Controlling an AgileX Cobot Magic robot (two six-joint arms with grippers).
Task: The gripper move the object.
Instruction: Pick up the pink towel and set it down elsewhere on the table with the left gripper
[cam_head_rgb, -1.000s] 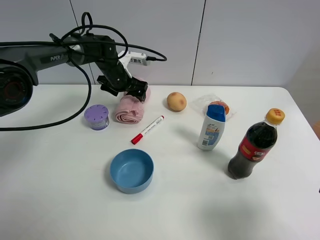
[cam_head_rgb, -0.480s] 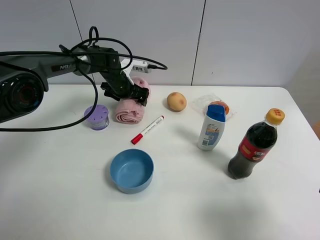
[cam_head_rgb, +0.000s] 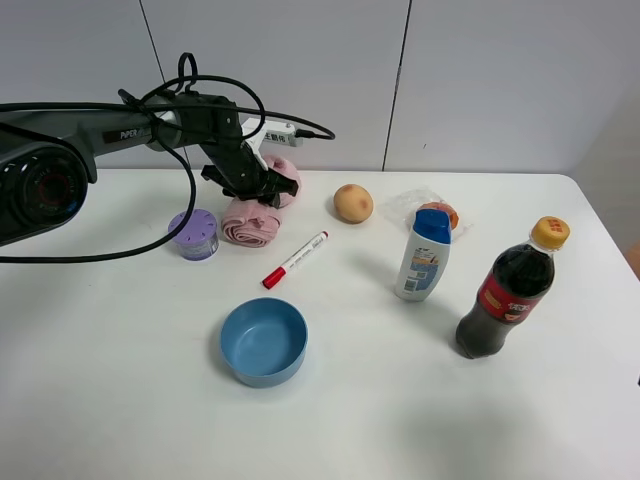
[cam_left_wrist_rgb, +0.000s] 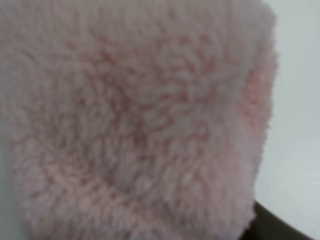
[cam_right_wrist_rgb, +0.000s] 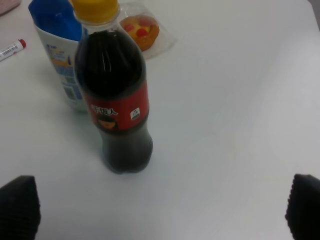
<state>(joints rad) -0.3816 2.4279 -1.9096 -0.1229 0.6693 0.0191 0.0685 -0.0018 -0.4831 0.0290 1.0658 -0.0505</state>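
Note:
The pink rolled towel (cam_head_rgb: 249, 221) lies on the white table (cam_head_rgb: 120, 400) at the back left, between the lilac jar and the red marker. My left gripper (cam_head_rgb: 254, 186) is down on its middle, dark jaws closed around it, with one pink end showing on each side. The towel's fleece (cam_left_wrist_rgb: 135, 115) fills the left wrist view, so the fingers are mostly hidden there. My right gripper (cam_right_wrist_rgb: 160, 205) is open and empty, its fingertips (cam_right_wrist_rgb: 17, 202) wide apart above the table near the cola bottle (cam_right_wrist_rgb: 117, 105). It is out of the high view.
A lilac round jar (cam_head_rgb: 194, 233) stands just left of the towel and a red marker (cam_head_rgb: 295, 259) lies right of it. A blue bowl (cam_head_rgb: 264, 340) sits in front. A round potato (cam_head_rgb: 352, 203), wrapped pastry (cam_head_rgb: 437, 212), white-blue bottle (cam_head_rgb: 423, 255) and cola bottle (cam_head_rgb: 510, 290) are on the right.
My left gripper came down from just above the towel onto its middle and closed. The towel's near end shifted slightly left. The other things have not moved.

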